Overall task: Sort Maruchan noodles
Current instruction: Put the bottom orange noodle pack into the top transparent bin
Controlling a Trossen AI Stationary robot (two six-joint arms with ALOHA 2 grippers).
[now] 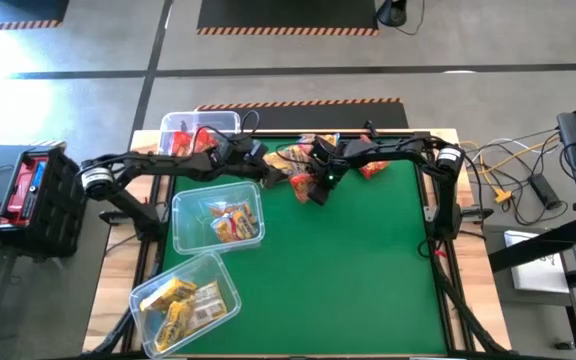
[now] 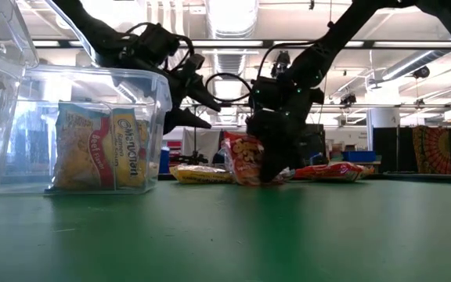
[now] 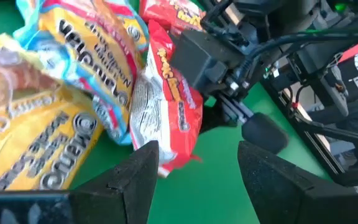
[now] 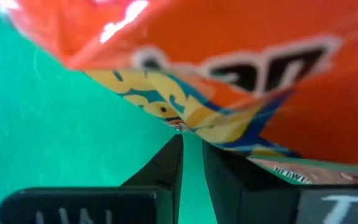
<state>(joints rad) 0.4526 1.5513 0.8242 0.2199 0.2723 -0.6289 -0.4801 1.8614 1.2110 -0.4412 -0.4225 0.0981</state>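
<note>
Now my right gripper (image 4: 191, 146) is clenched on the corner of a glossy orange-and-blue plastic noodle packet (image 2: 245, 159) at the far heap; lifting it toward a clear rectangular plastic bin (image 1: 218, 215) looks next; my left gripper (image 3: 194, 171) hangs released beside a red packet (image 3: 166, 99); yellow wrappers read "Maruchan".

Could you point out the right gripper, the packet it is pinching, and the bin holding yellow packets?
Right gripper (image 4: 191, 158): right wrist view, between the fingertips.
Orange packet (image 4: 241, 62): right wrist view, wrapper face.
Bin of yellow packets (image 1: 230, 300): high view, rim.
</note>
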